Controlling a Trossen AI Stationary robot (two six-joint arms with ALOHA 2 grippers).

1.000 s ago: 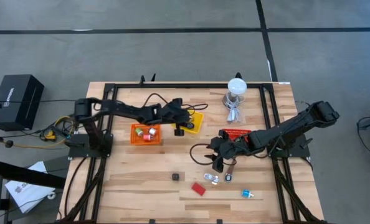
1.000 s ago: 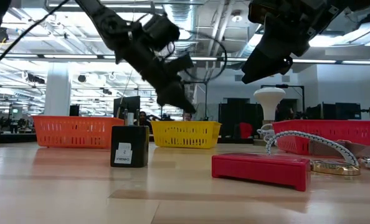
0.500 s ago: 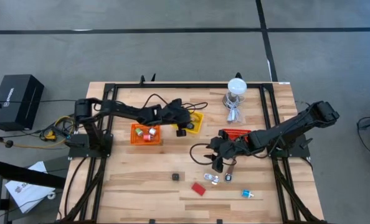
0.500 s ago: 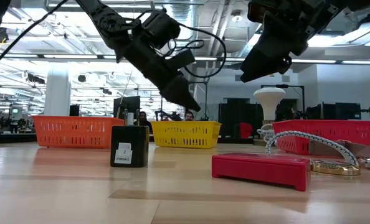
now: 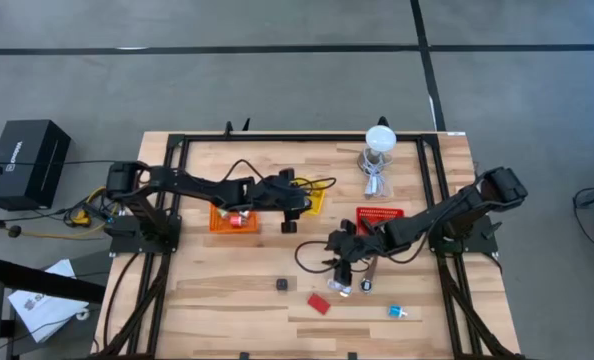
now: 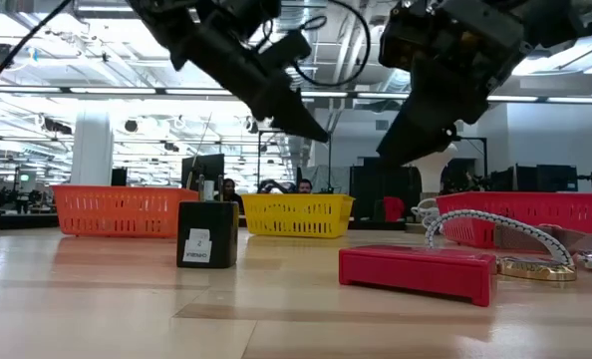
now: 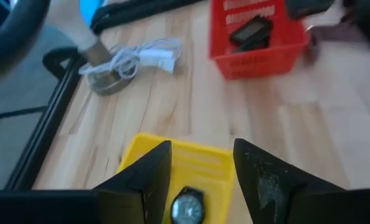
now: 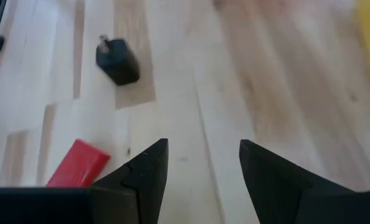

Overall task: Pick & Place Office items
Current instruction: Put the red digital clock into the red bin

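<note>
Evidently the remaining office items lie on the bare wooden desk (image 5: 227, 280), below the red slotted plastic bin (image 5: 379, 214) as seen from above: a flat red rectangular block (image 5: 319, 303), a small black cube-shaped piece (image 5: 281, 285), a small silver bit (image 5: 339, 288), a small dark round piece with a silver rim and a blue-and-white bit (image 5: 395, 312) farther from the bin. The red block is judged light, rigid and smooth-faced; it is best taken across its narrow width, since its long flat faces offer little to pinch from above. The black cube is judged light and stiff, easily gripped on two opposite sides. The silver and blue bits look tiny and likely to slip or skid, so a centred, low pinch would be called for.

The right gripper (image 5: 339, 268) is held above the desk between the red bin and the silver bit, its fingers (image 8: 141, 174) parted fairly wide with nothing between them; the red block and black cube are seen ahead of it in its wrist view. The left gripper (image 5: 289, 222) is poised at the near edge of the yellow plastic bin (image 5: 315, 198), well away from the red bin. Its fingers (image 7: 144, 177) are parted and empty, and a round silver-rimmed item (image 7: 187, 205) lies in the yellow bin between them.
</note>
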